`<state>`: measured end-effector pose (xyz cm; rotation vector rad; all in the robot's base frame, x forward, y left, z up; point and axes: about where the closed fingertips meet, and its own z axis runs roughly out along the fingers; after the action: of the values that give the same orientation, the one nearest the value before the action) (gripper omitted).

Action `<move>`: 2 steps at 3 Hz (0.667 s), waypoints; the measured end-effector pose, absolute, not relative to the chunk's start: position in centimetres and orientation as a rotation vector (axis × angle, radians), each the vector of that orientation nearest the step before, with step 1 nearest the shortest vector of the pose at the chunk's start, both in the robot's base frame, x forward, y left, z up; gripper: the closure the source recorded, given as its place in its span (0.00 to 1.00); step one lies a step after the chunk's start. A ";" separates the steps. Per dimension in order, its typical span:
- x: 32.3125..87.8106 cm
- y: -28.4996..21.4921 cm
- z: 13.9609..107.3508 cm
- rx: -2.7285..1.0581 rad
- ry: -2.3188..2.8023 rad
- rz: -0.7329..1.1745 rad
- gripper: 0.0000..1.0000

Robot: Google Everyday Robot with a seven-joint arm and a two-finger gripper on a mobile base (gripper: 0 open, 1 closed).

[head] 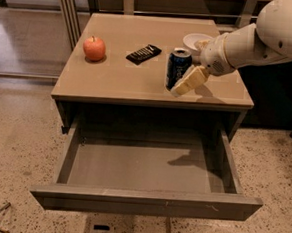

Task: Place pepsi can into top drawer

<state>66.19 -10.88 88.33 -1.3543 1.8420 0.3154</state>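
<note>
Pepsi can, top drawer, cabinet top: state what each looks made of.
Pepsi can: likely metal, glossy blue print, silvery rim. Top drawer: matte grey, painted metal or laminate; cannot tell which. Cabinet top: tan, smooth, probably laminate, no grain visible. The gripper is close beside the can, low over the cabinet top.

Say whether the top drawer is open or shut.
Open: the top drawer is pulled out, its inside showing. The pepsi can stands on the cabinet top, the gripper beside it.

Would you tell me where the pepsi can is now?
The pepsi can stands on the cabinet top, right of centre in the camera view, near the white bowl, with the pincer beside it.
</note>
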 end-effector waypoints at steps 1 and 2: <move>67.2 -10.7 87.4 -1.345 1.835 0.303 0.00; 69.0 -10.4 86.6 -1.326 1.829 0.314 0.27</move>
<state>68.97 -10.38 86.64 -1.3257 1.8287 0.3136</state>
